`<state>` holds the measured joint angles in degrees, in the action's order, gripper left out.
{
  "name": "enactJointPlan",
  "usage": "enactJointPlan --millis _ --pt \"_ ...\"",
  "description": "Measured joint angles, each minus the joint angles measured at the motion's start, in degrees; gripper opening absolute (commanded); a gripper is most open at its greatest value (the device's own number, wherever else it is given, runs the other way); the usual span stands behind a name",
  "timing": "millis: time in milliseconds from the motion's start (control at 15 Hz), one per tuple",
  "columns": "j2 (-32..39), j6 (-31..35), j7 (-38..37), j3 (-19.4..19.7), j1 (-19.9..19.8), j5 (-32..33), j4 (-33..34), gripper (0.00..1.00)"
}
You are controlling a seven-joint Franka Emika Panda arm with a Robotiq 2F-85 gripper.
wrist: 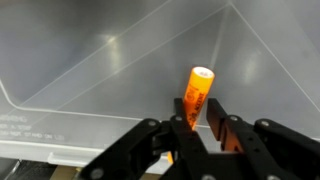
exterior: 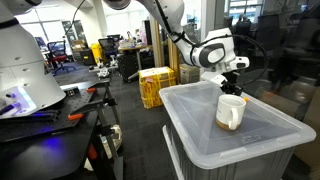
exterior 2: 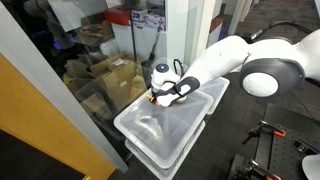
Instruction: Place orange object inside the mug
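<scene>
The white mug [exterior: 230, 112] stands upright on the lid of the translucent grey bin [exterior: 265, 145]. My gripper [exterior: 232, 78] hovers just above and behind the mug. In the wrist view my gripper [wrist: 200, 118] is closing on the orange object [wrist: 199, 90], a slim orange stick that juts out beyond the fingertips over the grey lid [wrist: 90, 60]. A bit of the orange object [exterior 2: 153, 98] also shows at the gripper [exterior 2: 163, 94] in an exterior view. The mug is out of the wrist view.
Yellow crates [exterior: 155, 86] stand on the floor behind the bin. A dark workbench with small tools [exterior: 60, 112] is at the left. Cardboard boxes [exterior 2: 110, 75] lie behind a glass wall next to the bin [exterior 2: 165, 135].
</scene>
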<state>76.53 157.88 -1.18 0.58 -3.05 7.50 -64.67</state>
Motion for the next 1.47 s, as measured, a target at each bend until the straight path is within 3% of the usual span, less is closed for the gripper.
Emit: enactJointPlan --millis 133,933,1467 --pt "0.13 -0.29 0.0 -0.02 -0.13 -0.02 0.41 0.05" --pt "-1.02 0.24 -0.3 0.12 -0.15 0.01 -0.18 0.05" --pt "-8.07 1.67 -2.66 1.08 0.47 0.05 -9.75 0.05"
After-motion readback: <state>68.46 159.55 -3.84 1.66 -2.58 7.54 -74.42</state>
